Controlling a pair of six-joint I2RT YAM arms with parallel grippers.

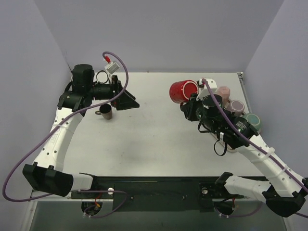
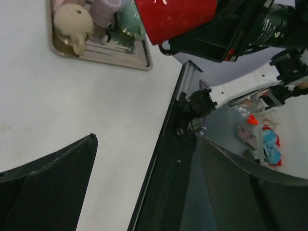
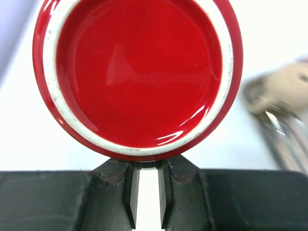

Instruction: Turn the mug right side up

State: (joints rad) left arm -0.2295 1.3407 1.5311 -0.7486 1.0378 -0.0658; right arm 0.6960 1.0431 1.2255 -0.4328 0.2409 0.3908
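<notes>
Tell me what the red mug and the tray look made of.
Red mug: probably glazed ceramic; glossy red with soft reflections and a bare white ring. Tray: likely metal, dull grey sheen with pressed ridges, though plastic cannot be ruled out.

Overhead camera plus two wrist cameras.
The top view looks down from behind the arm bases over the desk (image 1: 154, 144); the left wrist looks across it toward the distant red mug (image 2: 175, 19); the right wrist sits close against that mug, shared by all.
</notes>
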